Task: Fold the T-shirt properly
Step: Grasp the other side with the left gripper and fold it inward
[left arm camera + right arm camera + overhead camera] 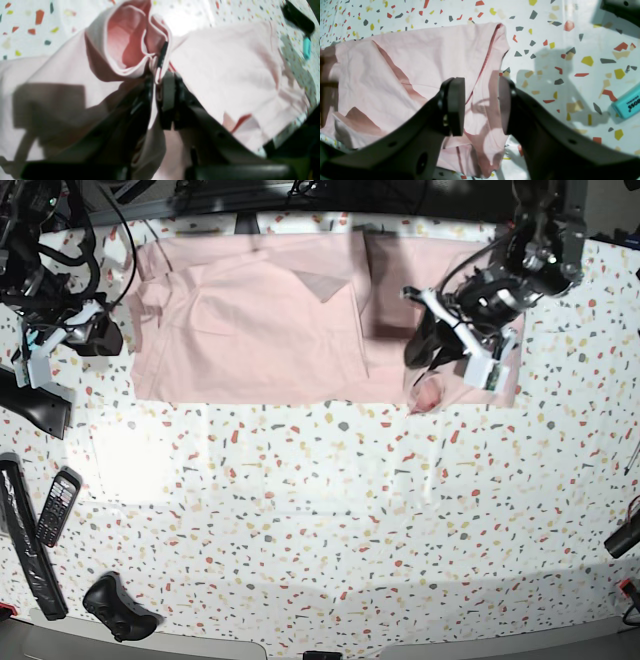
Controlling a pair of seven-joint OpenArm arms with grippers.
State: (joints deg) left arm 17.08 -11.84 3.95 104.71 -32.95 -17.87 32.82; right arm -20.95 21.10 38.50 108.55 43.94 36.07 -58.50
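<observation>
Pale pink T-shirt (250, 330) spread flat; left gripper (158, 75) pinches its sleeve; right gripper (481, 106) part open, empty.

A speckled table (330, 510) with things on it.
The pink T-shirt (260, 330) lies far; a phone (56, 506) lies left.

A robotics lab: terrazzo-patterned table (320, 510), cable bundles (110, 230), a remote (55, 505) at its edge.

The T-shirt (225, 75) is blurred in the left wrist view and cut off at 9 o'clock.
</observation>
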